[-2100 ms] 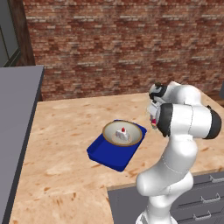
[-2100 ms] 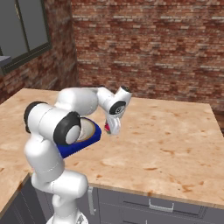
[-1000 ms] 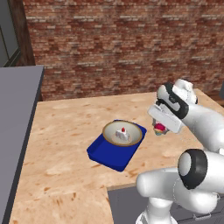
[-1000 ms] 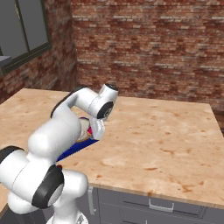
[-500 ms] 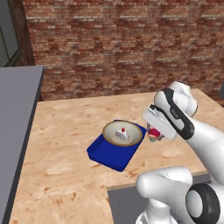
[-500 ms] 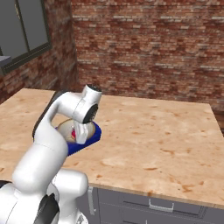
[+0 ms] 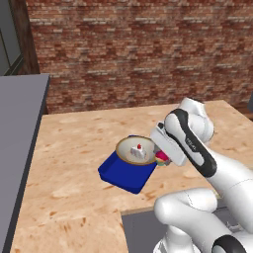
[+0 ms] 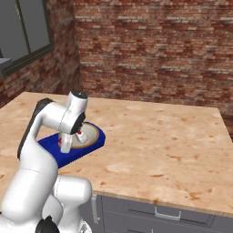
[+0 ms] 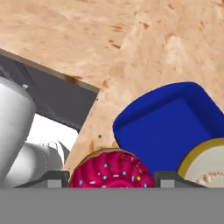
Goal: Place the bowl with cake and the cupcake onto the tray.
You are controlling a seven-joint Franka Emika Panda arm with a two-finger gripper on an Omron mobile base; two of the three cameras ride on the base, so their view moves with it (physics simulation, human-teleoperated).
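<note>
The fingers (image 9: 111, 183) are clamping the cupcake (image 9: 111, 169), its pink sprinkled top sitting between the two dark tips in the hand view and showing as a spot of red-pink under the white hand in the left base view. Over the last couple of seconds the arm has been swinging the cupcake in from the right across the tabletop (image 7: 74, 148), so that it is now hanging at the right-hand edge of the tray (image 7: 120, 170), just beside the bowl with cake (image 7: 136, 150) (which is already resting on the tray's far end, its white slice and red dot upright). In the hand view the blue floor of the tray is opening out beyond the cupcake, with the bowl's brownish rim to the right. Judging from this, the bowl half of the task is done and the robot is closing on the second: the cupcake probably needs carrying a little further over the bare blue area before release.
</note>
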